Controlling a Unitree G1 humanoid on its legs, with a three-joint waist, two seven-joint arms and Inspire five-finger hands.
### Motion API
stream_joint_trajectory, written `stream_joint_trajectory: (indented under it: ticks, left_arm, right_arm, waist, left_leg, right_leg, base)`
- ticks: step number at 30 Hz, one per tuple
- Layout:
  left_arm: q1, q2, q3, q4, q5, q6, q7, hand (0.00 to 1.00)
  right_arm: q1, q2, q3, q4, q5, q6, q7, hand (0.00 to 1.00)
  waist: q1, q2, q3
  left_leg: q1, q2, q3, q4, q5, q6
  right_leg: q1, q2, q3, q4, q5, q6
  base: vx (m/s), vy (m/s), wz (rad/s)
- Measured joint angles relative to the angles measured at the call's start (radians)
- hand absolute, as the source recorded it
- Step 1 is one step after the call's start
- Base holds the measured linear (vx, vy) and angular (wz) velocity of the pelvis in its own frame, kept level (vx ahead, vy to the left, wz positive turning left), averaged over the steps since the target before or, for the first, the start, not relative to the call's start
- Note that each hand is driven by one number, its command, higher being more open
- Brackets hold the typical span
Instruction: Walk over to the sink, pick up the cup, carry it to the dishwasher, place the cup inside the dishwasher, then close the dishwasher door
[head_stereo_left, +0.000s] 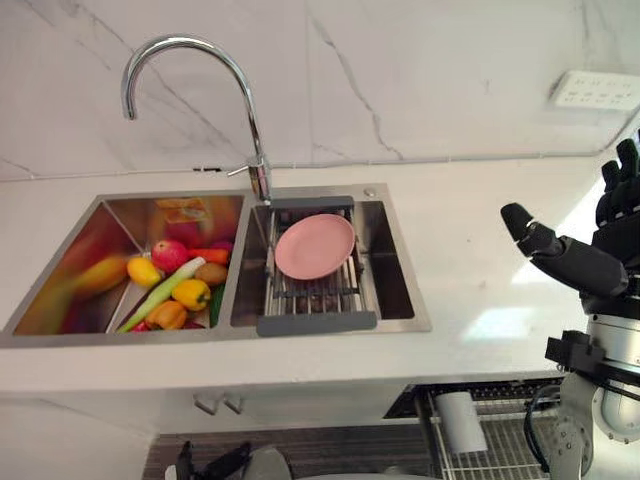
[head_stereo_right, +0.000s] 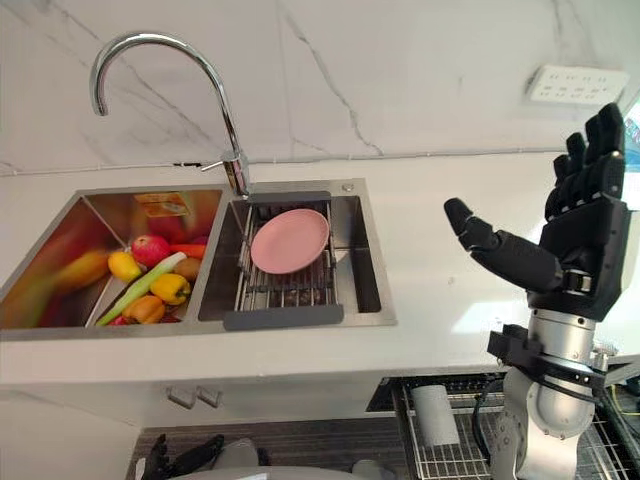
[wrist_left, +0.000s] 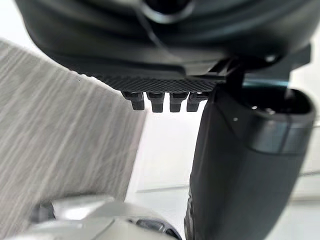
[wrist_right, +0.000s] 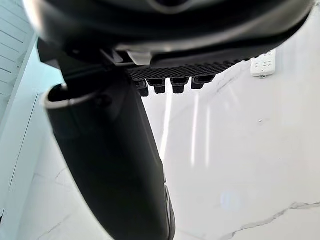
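Note:
A pale cup (head_stereo_right: 433, 413) lies on its side in the wire rack (head_stereo_right: 455, 455) of the open dishwasher, below the counter's front edge at the right. My right hand (head_stereo_right: 585, 240) is raised above the counter to the right of the sink, fingers straight and thumb spread, open and holding nothing. In its wrist view the right hand (wrist_right: 115, 165) has only the marble wall beyond it. My left hand (wrist_left: 240, 165) hangs low over the grey floor, open and empty.
The steel double sink (head_stereo_left: 395, 300) has a tall curved tap (head_stereo_left: 255, 150). A pink plate (head_stereo_left: 314, 245) rests on a rack in its right basin. Fruit and vegetables (head_stereo_left: 175, 285) fill the left basin. A wall socket (head_stereo_left: 595, 90) sits at the far right.

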Motion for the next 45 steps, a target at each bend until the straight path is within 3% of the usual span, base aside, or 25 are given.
stream_joint_trajectory:
  ticks: [1, 2, 5, 9, 14, 16, 17, 23, 28, 31, 34, 38, 45]
  left_arm:
    - [0.013, -0.008, 0.0, -0.006, -0.002, -0.006, 0.0, 1.0]
    - [0.013, 0.003, 0.0, -0.008, -0.002, -0.008, 0.001, 1.0]
    - [0.005, 0.008, 0.023, -0.013, -0.002, -0.019, 0.001, 1.0]
    - [0.002, 0.006, 0.038, -0.012, -0.001, -0.041, -0.002, 1.0]
    - [0.004, 0.021, 0.04, 0.053, -0.001, -0.045, -0.039, 1.0]
    - [0.006, 0.038, 0.034, 0.073, -0.001, -0.026, -0.101, 1.0]
    - [-0.025, 0.174, -0.139, 0.138, -0.277, 0.18, -0.492, 1.0]
    - [-0.025, 0.168, -0.139, 0.139, -0.276, 0.183, -0.491, 1.0]
    - [-0.032, 0.17, -0.144, 0.138, -0.238, 0.189, -0.43, 1.0]
    - [-0.049, 0.201, -0.144, 0.139, -0.186, 0.226, -0.373, 1.0]
    - [-0.065, 0.191, -0.138, 0.154, -0.111, 0.272, -0.35, 1.0]
    - [-0.068, 0.191, -0.136, 0.16, -0.079, 0.29, -0.331, 1.0]
    - [-0.097, 0.197, -0.135, 0.177, -0.017, 0.292, -0.33, 1.0]
  right_arm:
    - [-0.001, -0.002, 0.008, 0.009, 0.056, 0.001, 0.023, 1.0]
    - [-0.007, 0.006, 0.03, 0.018, 0.075, 0.0, 0.04, 1.0]
    - [-0.059, 0.005, 0.074, 0.034, 0.075, 0.0, 0.096, 1.0]
    - [-0.116, 0.005, 0.091, 0.034, 0.098, -0.018, 0.192, 1.0]
    - [-0.127, 0.005, 0.108, 0.034, 0.105, -0.048, 0.232, 1.0]
    - [-0.126, 0.005, 0.112, 0.035, 0.104, -0.063, 0.227, 1.0]
    - [-0.102, 0.006, 0.146, 0.097, 0.103, -0.077, 0.199, 1.0]
    - [-0.103, 0.004, 0.166, 0.104, 0.104, -0.077, 0.194, 1.0]
    - [-0.103, 0.003, 0.236, 0.161, 0.082, -0.023, 0.176, 1.0]
    - [-0.102, -0.007, 0.25, 0.171, -0.041, 0.04, 0.153, 1.0]
    - [-0.095, -0.068, 0.245, 0.178, -0.239, 0.1, 0.114, 1.0]
    - [-0.097, -0.134, 0.253, 0.18, -0.505, 0.102, 0.121, 1.0]
    - [-0.147, -0.21, 0.375, 0.177, -0.725, 0.067, 0.236, 1.0]
  waist:
    - [0.008, 0.001, -0.002]
    - [0.004, -0.017, -0.005]
    - [0.014, -0.053, 0.003]
    - [0.031, -0.061, 0.001]
    - [0.035, -0.07, -0.009]
    - [0.036, -0.076, -0.02]
    - [-0.022, -0.085, -0.118]
    - [-0.022, -0.069, -0.118]
    - [-0.021, -0.059, -0.118]
    - [-0.021, -0.056, -0.122]
    - [-0.025, -0.034, -0.12]
    - [-0.024, -0.029, -0.121]
    - [-0.022, -0.036, -0.114]
  left_leg:
    - [0.05, -0.025, 0.001, -0.076, 0.137, 0.051]
    - [0.056, -0.056, 0.006, -0.07, 0.128, 0.068]
    - [0.045, -0.082, 0.034, -0.054, 0.099, 0.105]
    - [0.078, -0.09, 0.038, -0.076, 0.075, 0.106]
    - [0.099, -0.107, 0.066, -0.1, 0.056, 0.082]
    - [0.108, -0.129, 0.063, -0.124, 0.051, 0.084]
    - [0.18, -0.179, -0.001, -0.381, 0.21, 0.086]
    - [0.182, -0.174, -0.005, -0.383, 0.217, 0.092]
    - [0.179, -0.137, -0.007, -0.384, 0.226, 0.075]
    - [0.178, -0.1, 0.003, -0.407, 0.255, 0.039]
    - [0.202, -0.063, 0.034, -0.441, 0.287, 0.014]
    - [0.222, -0.05, 0.035, -0.442, 0.29, 0.011]
    - [0.221, -0.051, 0.029, -0.444, 0.289, 0.011]
  right_leg:
    - [0.02, -0.009, 0.016, -0.009, -0.009, 0.022]
    - [0.023, -0.039, 0.034, -0.018, -0.01, 0.031]
    - [0.015, -0.071, 0.073, -0.04, 0.014, 0.039]
    - [0.042, -0.074, 0.095, -0.069, 0.063, 0.058]
    - [0.042, -0.089, 0.096, -0.09, 0.062, 0.059]
    - [0.017, -0.106, 0.094, -0.075, 0.037, 0.054]
    - [-0.166, -0.096, 0.097, 0.158, 0.025, 0.064]
    - [-0.164, -0.103, 0.073, 0.161, 0.022, 0.059]
    - [-0.148, -0.088, -0.041, 0.132, -0.004, 0.01]
    - [-0.112, -0.054, -0.116, 0.038, 0.003, 0.026]
    - [-0.094, -0.021, -0.142, 0.021, 0.019, 0.013]
    - [-0.048, 0.001, -0.141, -0.037, 0.055, 0.017]
    - [-0.028, 0.005, -0.144, -0.081, 0.091, 0.017]
  base:
    - [0.49, 0.387, -0.14]
    - [0.29, 0.227, -0.07]
    - [0.21, 0.186, -0.09]
    - [0.13, 0.102, -0.05]
    - [-0.05, 0.015, -0.24]
    - [-0.1, 0.026, -0.48]
    - [-0.03, 0.012, -0.22]
    - [0.0, -0.004, 0.01]
    - [-0.02, -0.105, -0.02]
    - [-0.04, -0.208, -0.12]
    - [0.0, -0.171, -0.06]
    - [0.03, -0.038, -0.03]
    - [-0.04, 0.023, 0.02]
